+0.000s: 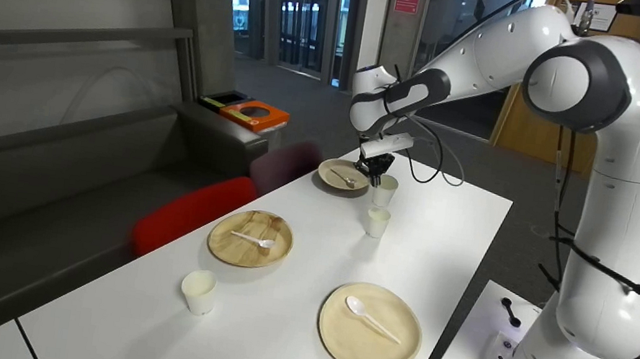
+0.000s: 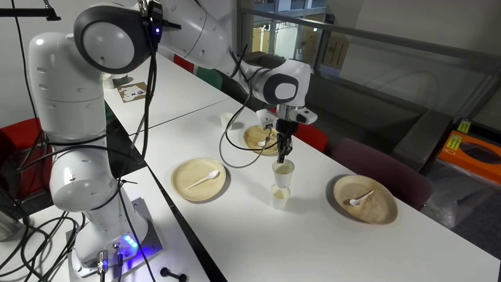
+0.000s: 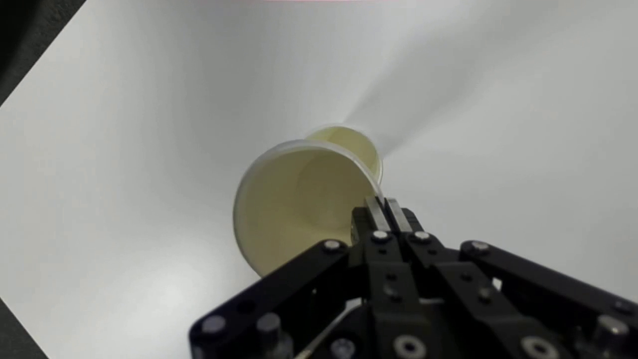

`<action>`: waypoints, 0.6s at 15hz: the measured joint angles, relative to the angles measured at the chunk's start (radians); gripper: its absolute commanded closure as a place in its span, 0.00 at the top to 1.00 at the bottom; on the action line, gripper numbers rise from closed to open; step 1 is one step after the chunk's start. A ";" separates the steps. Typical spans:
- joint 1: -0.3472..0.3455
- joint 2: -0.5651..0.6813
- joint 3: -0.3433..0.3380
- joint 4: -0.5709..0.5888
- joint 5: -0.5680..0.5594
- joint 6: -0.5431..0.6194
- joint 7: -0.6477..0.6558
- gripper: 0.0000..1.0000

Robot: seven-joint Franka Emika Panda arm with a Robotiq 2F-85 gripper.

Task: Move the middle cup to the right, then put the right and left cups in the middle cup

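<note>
As the arm [image 1: 500, 54] reaches over the table [image 1: 260, 334], its downturned pincer [image 3: 383, 204] clamps a white cup [image 3: 304, 204] by the rim.

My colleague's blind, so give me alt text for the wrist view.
The gripper pinches a pale cup by its rim, seen from above. Behind it, a second cup is partly hidden; the white table fills most of the background.
</note>
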 measured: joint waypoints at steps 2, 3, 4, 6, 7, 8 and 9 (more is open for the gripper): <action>0.000 0.041 -0.001 0.030 0.000 0.000 0.008 0.01; 0.000 0.058 -0.003 0.043 0.000 0.000 0.009 0.01; 0.000 0.074 -0.005 0.055 0.000 0.000 0.009 0.01; 0.000 0.096 -0.009 0.073 0.000 0.000 0.009 0.01; -0.001 0.103 -0.012 0.081 0.000 0.000 0.009 0.01; -0.001 0.109 -0.015 0.087 0.000 0.000 0.009 0.01; -0.001 0.111 -0.017 0.089 0.000 0.000 0.009 0.01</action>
